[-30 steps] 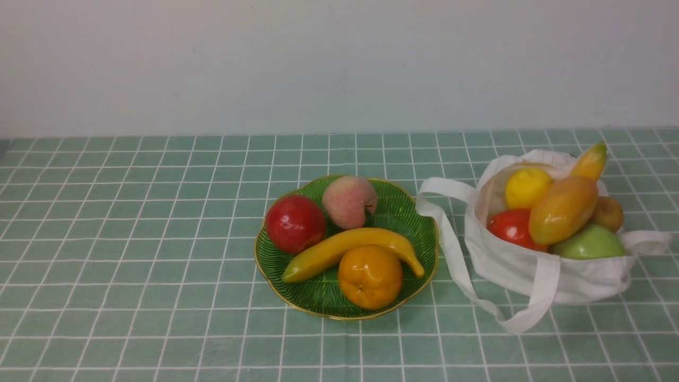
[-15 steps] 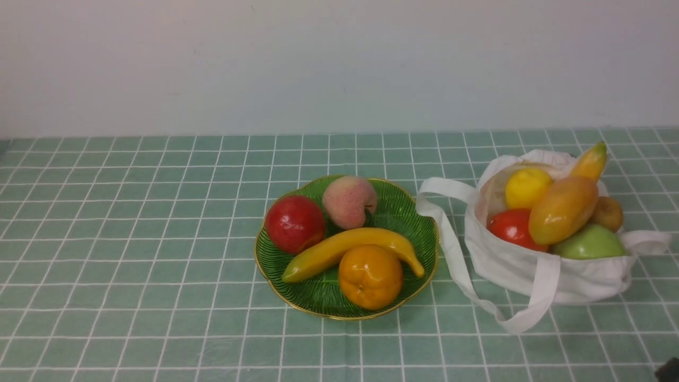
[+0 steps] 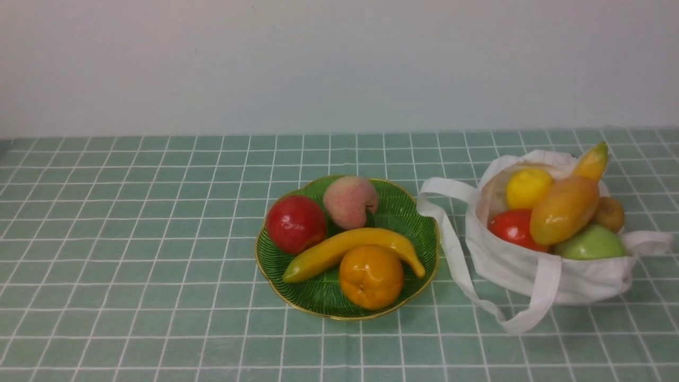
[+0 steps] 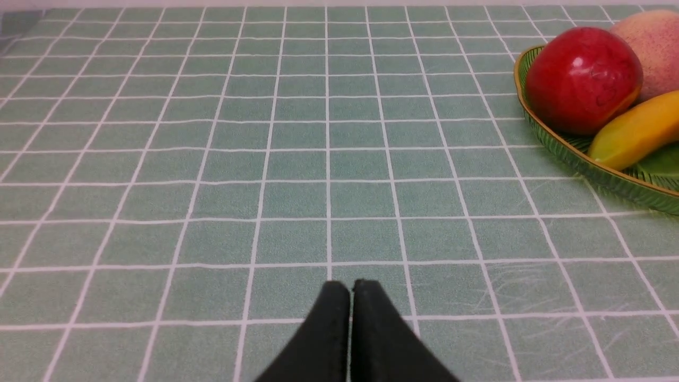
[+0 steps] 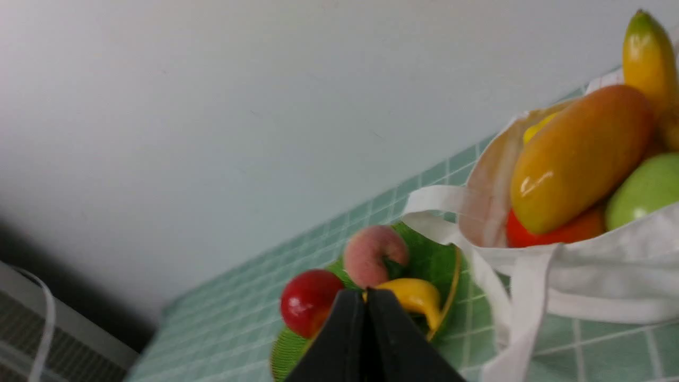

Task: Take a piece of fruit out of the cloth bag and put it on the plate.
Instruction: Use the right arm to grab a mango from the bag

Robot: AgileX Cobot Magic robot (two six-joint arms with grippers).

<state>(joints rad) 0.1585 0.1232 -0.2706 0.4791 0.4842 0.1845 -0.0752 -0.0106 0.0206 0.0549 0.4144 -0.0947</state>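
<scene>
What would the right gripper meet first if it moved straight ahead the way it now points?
Probably what lies on the plate: the right gripper, shut, lines up with the peach, the banana close beside it. The cloth bag lies off that line. Depth is unclear.

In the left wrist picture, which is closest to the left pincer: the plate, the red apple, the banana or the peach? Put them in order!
1. Plate: its rim edge lies nearest the left pincer.
2. Red apple and banana: just inside that rim, too close to call.
3. Peach: behind the apple, farthest.
</scene>
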